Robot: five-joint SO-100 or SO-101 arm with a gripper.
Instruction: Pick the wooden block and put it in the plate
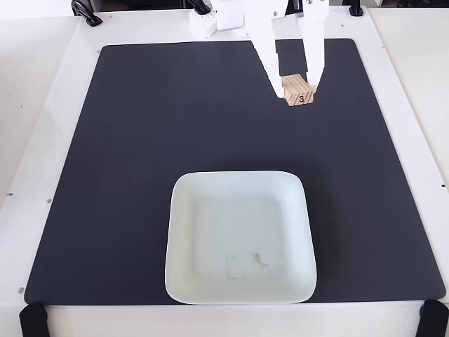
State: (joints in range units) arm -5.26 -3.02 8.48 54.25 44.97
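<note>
The wooden block (pixel 298 90), a small tan bar with a "3" on its near end, is held above the black mat at the upper right of the fixed view. My white gripper (pixel 295 86) comes down from the top edge and straddles the block, one finger (pixel 270 70) on its left and the other finger (pixel 315 67) on its right. The jaws are closed on the block, gripping its sides; the block is lifted off the mat. The plate (pixel 184 232), pale mint-white and square with a small smudge, sits empty at the lower centre, well below the block.
A black mat (pixel 140 140) covers most of the white table (pixel 35 105). Black clamps sit at the table's corners (pixel 84 12). A small white part (pixel 202 22) lies by the arm's base at the top.
</note>
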